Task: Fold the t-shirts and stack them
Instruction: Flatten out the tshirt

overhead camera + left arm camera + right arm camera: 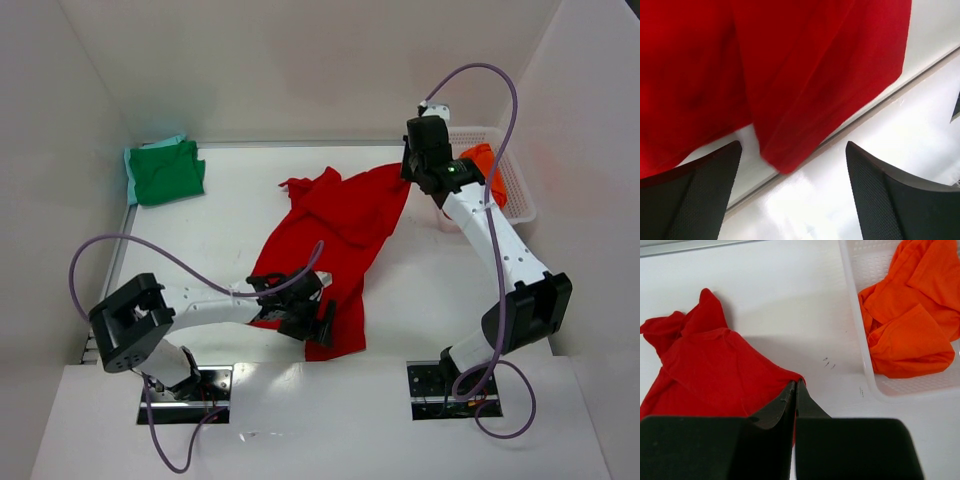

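The red t-shirt [340, 225] lies rumpled across the middle of the table, running from near my left arm up toward the far right. My right gripper [408, 172] [796, 382] is shut on the far right corner of the red t-shirt [705, 365], with cloth pinched at the tips. My left gripper [318, 306] [792, 145] stands open at the shirt's near hem; a corner of the red t-shirt [790, 75] hangs between the fingers, touching neither pad. A green t-shirt [168, 172] lies folded at the far left. An orange t-shirt [487, 165] [905, 325] is crumpled in the basket.
The white lattice basket [517, 200] [867, 375] stands at the far right, close beside my right gripper. White walls close in the table on the left, back and right. A raised white ledge runs along the near edge by the arm bases.
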`<state>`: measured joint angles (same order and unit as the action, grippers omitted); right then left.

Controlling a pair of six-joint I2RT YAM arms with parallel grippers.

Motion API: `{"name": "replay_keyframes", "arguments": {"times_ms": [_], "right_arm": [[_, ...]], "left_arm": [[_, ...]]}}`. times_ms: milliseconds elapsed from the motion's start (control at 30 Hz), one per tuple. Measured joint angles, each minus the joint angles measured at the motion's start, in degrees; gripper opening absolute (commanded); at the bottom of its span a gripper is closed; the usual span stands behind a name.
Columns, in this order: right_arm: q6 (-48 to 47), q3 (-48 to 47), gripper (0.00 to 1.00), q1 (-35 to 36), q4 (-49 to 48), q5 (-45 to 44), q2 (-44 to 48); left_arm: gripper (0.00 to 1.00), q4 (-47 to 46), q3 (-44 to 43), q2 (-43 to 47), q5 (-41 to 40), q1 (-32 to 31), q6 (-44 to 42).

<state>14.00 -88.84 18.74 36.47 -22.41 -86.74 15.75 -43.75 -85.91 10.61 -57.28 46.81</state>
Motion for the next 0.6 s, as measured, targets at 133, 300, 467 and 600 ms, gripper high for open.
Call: {"name": "replay_keyframes", "arguments": {"times_ms": [133,300,467,600], "right_arm": [[0.0,-1.2,0.0,0.0,-0.17,0.22,0.0],[-0.22,-1.29,0.0,0.0,-0.5,0.35,-0.02],[-0.24,-1.29,0.0,0.0,-0.5,0.33,-0.02],[-0.24,-1.29,0.0,0.0,-0.5,0.16,-0.02]], "left_arm": [[0.8,-3.05,-0.31,-2.18,2.94,-0.57,-0.15],[0.67,-4.82,-0.63,-3.9,5.15,-1.42,-0.18],[0.65,-4.9,-0.63,-4.29,5.47,-1.46,-0.07],[0.65,-4.47,-0.54,-3.93,5.0,-1.5,0.12]]}}
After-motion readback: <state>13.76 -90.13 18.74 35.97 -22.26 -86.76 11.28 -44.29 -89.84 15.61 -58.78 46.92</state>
